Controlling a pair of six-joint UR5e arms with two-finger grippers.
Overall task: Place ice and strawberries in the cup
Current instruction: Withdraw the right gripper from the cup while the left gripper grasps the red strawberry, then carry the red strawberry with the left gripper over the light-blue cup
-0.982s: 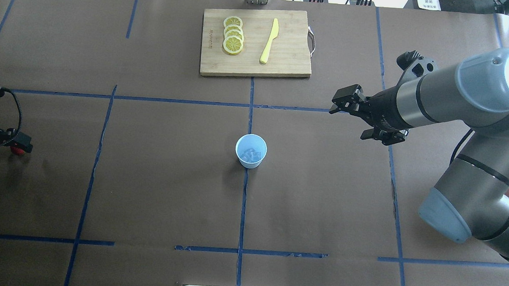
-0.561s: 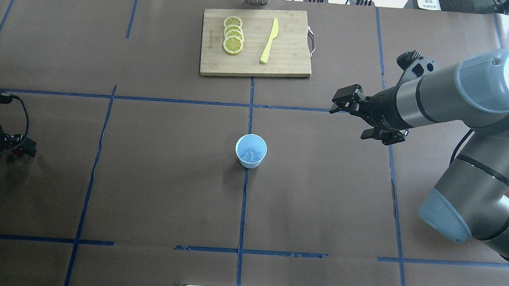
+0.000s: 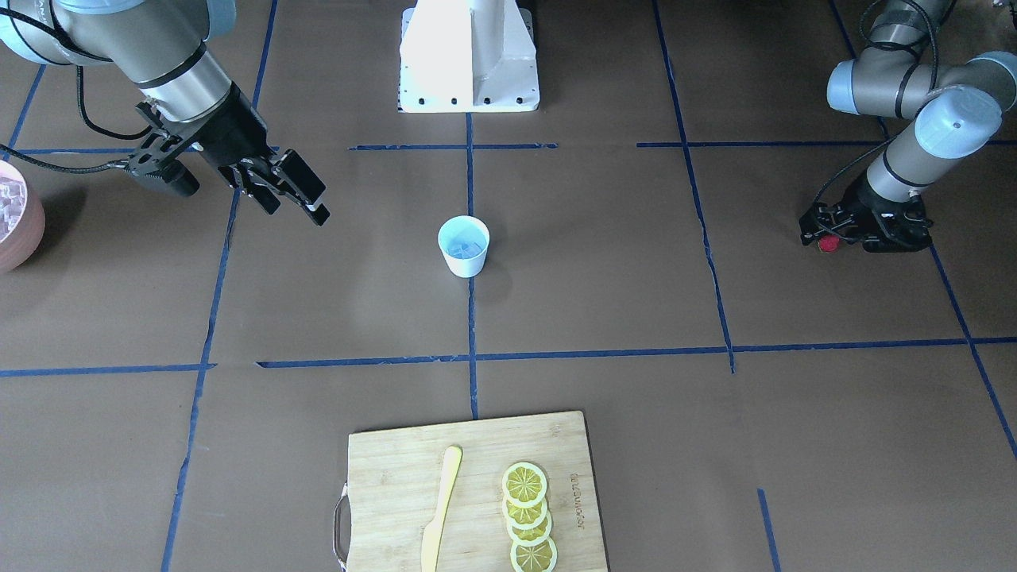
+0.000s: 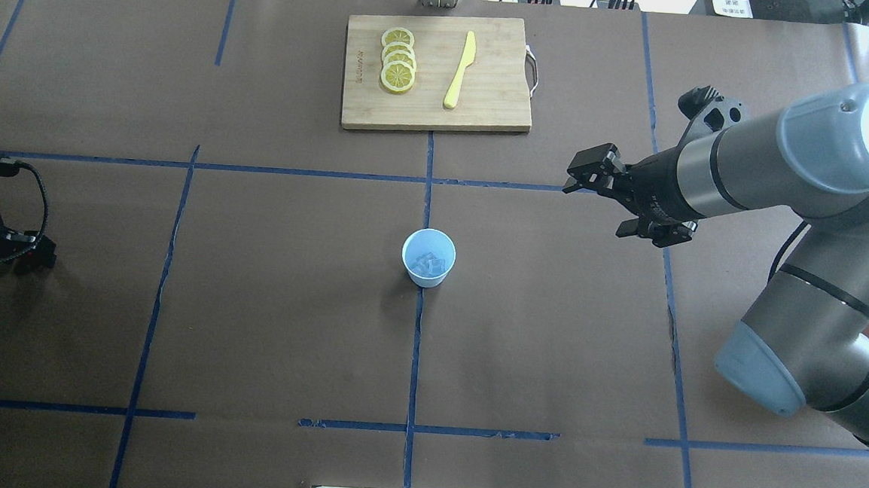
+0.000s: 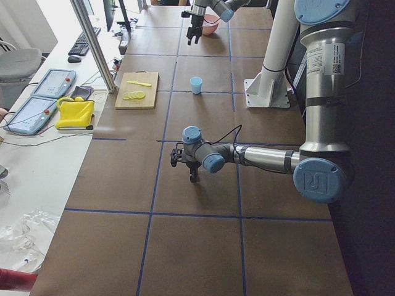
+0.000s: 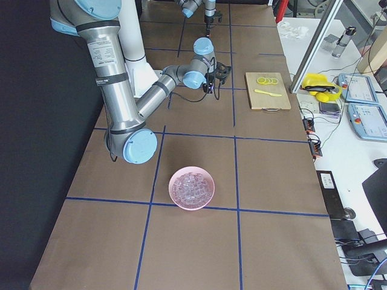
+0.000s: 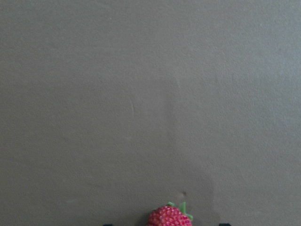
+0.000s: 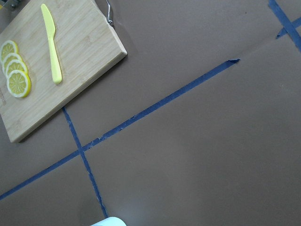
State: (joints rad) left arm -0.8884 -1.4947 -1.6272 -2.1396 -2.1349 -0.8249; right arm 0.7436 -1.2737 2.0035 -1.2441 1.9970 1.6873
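Note:
The white cup (image 4: 428, 257) with a pale blue inside stands at the table's centre and holds ice cubes (image 4: 426, 262). It also shows in the front view (image 3: 463, 245). The red strawberry (image 3: 828, 244) lies on the table at the far left, under my left gripper (image 3: 830, 237). In the left wrist view the strawberry (image 7: 169, 216) sits at the bottom edge. The dark tips of the jaws just show on either side of it, with gaps. In the overhead view the left gripper (image 4: 36, 252) hides the berry. My right gripper (image 4: 597, 200) is open and empty, hovering right of the cup.
A pink bowl (image 6: 191, 187) of ice cubes stands at the table's right end, near the right arm's base. A wooden cutting board (image 4: 437, 73) at the far side carries lemon slices (image 4: 398, 61) and a yellow knife (image 4: 460, 70).
My left wrist has turned and shifted over the strawberry. The berry showed beside the gripper in the overhead view and is now hidden under it. The right arm has not moved.

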